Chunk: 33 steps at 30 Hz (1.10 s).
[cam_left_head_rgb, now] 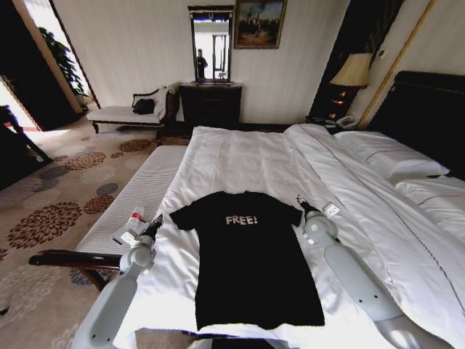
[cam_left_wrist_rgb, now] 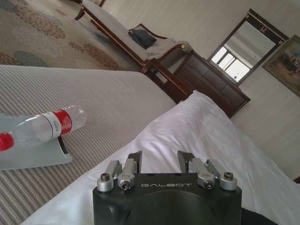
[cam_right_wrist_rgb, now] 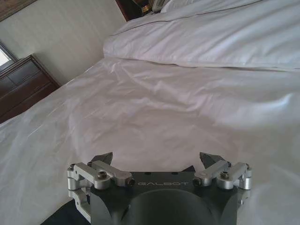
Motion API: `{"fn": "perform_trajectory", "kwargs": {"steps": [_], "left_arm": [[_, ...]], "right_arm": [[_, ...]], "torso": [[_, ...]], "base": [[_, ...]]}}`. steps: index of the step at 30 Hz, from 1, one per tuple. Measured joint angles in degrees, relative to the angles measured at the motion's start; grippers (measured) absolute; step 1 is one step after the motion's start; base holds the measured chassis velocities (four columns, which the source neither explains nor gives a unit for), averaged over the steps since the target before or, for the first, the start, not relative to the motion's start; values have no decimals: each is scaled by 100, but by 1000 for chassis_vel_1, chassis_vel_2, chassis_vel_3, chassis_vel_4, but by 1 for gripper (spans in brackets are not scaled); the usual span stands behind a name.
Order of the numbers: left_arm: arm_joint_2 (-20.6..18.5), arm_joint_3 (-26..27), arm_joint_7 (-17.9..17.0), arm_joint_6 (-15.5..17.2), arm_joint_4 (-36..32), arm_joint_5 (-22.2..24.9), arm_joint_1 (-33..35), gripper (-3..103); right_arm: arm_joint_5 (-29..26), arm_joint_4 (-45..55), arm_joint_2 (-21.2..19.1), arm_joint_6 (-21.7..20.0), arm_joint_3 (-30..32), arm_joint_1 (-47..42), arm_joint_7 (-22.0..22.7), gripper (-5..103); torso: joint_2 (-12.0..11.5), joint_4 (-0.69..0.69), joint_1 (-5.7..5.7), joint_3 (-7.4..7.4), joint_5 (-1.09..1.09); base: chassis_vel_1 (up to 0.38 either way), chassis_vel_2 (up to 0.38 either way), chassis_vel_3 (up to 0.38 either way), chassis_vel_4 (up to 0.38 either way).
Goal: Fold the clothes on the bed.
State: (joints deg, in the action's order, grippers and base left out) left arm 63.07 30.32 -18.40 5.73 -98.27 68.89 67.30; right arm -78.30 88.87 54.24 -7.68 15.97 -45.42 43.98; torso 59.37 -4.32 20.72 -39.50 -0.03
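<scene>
Bench side: clear plastic water bottle with red label (cam_left_wrist_rgb: 44, 125) lies on its side on the white-cushioned, dark-framed bench (cam_left_head_rgb: 138, 190), just beside the bed edge; label text unreadable

Left gripper (cam_left_head_rgb: 155, 225) hovers over the white sheet beside the shirt's left sleeve, fingers (cam_left_wrist_rgb: 134, 159) spread, nothing between them. "GALBOT" embossed on its black body

Centre: black short-sleeved soft T-shirt (cam_left_head_rgb: 251, 269) lies flat, front up, on the foot end of the large white-sheeted bed with dark headboard (cam_left_head_rgb: 240, 156), sleeves out, hem near the edge. White "FREE!" across the chest. Unfolded

Right gripper (cam_left_head_rgb: 301, 201) sits just off the right sleeve, over sheet, fingers (cam_right_wrist_rgb: 104, 159) spread and empty; same "GALBOT" mark

Risks, as judged:
- a pinch at either sleeve could catch the loose sheet with it and drag bedding into the fold
- uneven lift between arms would skew the crease
- a wide left-arm swing could knock the bottle, since it lies close and can roll
</scene>
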Motion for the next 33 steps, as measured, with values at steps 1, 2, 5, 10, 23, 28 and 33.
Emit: {"fn": "perform_trajectory", "kwargs": {"steps": [1,2,5,10,23,28,33], "left_arm": [[-3,233,-58,41,-239,122,196,48],[-2,395,-98,66,-400,195,335,54],[25,816,-188,138,-854,391,699,59],[38,953,-215,420,-1380,762,894,81],[57,873,551,565,-2129,382,1033,100],[165,751,495,575,-2178,175,1034,100],[223,747,409,576,-2181,79,1121,100]], "right_arm": [[-100,-128,21,-59,-9,89,6,100],[-194,-245,44,-122,-18,171,7,100],[-409,-510,110,-292,-11,331,8,100],[-334,-933,159,-387,369,220,-217,100],[391,-1823,198,-228,439,-57,-1887,100],[90,-1871,333,-79,451,152,-2076,100],[90,-1932,449,-32,411,263,-2100,100]], "torso": [[0,0,0,0,-1],[0,0,0,0,-1],[0,2,0,1,0],[0,0,0,1,-1],[0,-2,-1,0,0],[0,-1,0,0,0],[0,2,0,-1,-1]], "base": [[0,0,0,0],[0,0,0,0],[0,0,0,0],[0,0,0,0],[0,0,0,0],[0,0,0,0],[0,0,0,0]]}}
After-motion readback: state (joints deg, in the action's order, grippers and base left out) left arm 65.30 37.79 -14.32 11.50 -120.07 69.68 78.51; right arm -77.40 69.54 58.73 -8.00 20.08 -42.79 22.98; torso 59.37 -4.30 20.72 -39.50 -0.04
